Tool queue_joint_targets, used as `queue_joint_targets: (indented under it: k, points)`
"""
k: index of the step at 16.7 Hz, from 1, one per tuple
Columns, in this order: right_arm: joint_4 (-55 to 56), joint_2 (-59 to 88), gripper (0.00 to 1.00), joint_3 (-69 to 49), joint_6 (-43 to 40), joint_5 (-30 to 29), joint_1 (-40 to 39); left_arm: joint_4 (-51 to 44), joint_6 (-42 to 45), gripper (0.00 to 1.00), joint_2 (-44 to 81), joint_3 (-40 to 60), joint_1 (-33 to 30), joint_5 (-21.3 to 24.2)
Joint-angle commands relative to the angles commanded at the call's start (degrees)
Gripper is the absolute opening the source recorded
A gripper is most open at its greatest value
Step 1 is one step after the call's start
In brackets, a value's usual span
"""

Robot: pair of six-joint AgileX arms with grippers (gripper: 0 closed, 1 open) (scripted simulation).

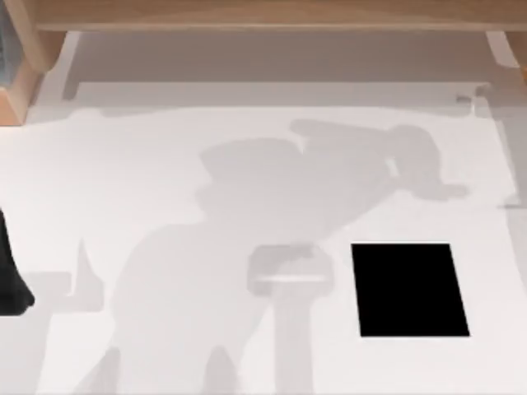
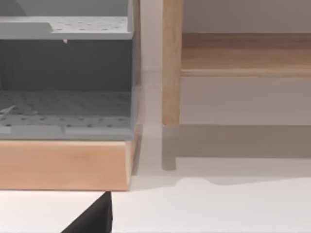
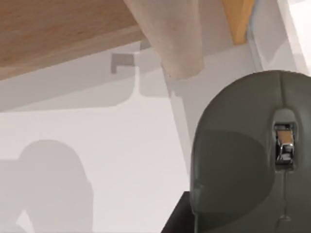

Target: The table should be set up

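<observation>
On the white table (image 1: 206,132), seen from above, a black pad (image 1: 409,290) is laid flat toward the right side, its edges square and fully in view. Broad grey shadows of the arms are cast across the middle of the tabletop, though the limbs that throw them are cut off from the overhead picture. At the far left edge a dark shape (image 1: 11,271) is partly seen; what it belongs to cannot be told. A wooden frame (image 1: 272,15) is run along the far edge of the table.

From the left wrist, a grey perforated shelf unit (image 2: 65,77) is shown seated on a pale wooden base (image 2: 63,164), with a wooden post (image 2: 172,63) just beside it and a black corner (image 2: 95,218) cut off at the picture's edge.

From the right wrist, a grey mouse (image 3: 248,160) with a metal scroll wheel (image 3: 284,145) is shown close up, partly cropped. It is gripped.
</observation>
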State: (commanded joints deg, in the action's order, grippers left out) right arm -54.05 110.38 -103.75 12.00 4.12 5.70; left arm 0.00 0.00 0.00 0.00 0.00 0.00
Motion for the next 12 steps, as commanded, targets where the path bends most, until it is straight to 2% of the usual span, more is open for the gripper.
queue_joint_targets:
  k: [7,12]
  points:
    - [8.46,-6.07,0.0,8.5,10.2,-2.5,-9.8,0.0,0.0,1.0,0.0,0.0,0.0,0.0]
    - [10.72,-8.75,0.0,21.98,15.02,-5.24,-19.87,0.0,0.0,1.0,0.0,0.0,0.0,0.0]
